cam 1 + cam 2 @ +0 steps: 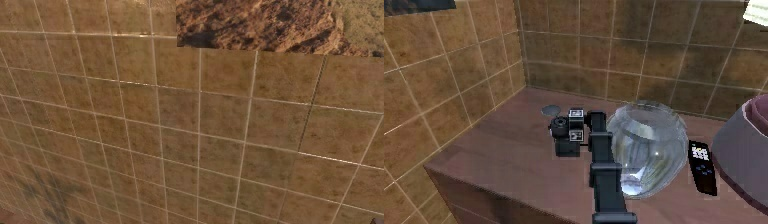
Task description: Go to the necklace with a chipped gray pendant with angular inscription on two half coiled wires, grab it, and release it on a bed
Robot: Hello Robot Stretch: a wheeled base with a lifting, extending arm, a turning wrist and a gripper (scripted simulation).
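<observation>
Ok, gripper [558, 130] is sitting over the reddish-brown countertop [494, 160] in the arm side view, just left of the two white marker squares [587, 118]. Can't tell how its fingers are standing. Can't tell whether it's carrying anything either: its far end is reading as a dark lump against the counter.

A small grey blob [549, 108] is lying flat on the countertop just beyond the gripper, toward the back wall. It's too small to confirm as the necklace, though the grey fits. Whether the gripper is touching it or just beside it, can't tell.

The arm [604, 178] is showing as a dark segmented bar from the bottom edge up to the marker squares. It's overlapping the left flank of a clear glass bowl [652, 150] in the picture. The bowl is standing upright on the counter, round, mouth facing up.

Right of the bowl a dark remote control [702, 165] is lying flat on the counter, near the bowl. At the arm side view's right edge a pale pinkish-grey rounded shape [752, 150] is cutting in; can't tell what it is.

Brown tiled walls [644, 50] are enclosing the counter at the back and on the left.

The forward view is facing a brown tiled wall [150, 130]. A mottled, rocky-looking brown patch [280, 25] is sitting on the wall at upper right.
</observation>
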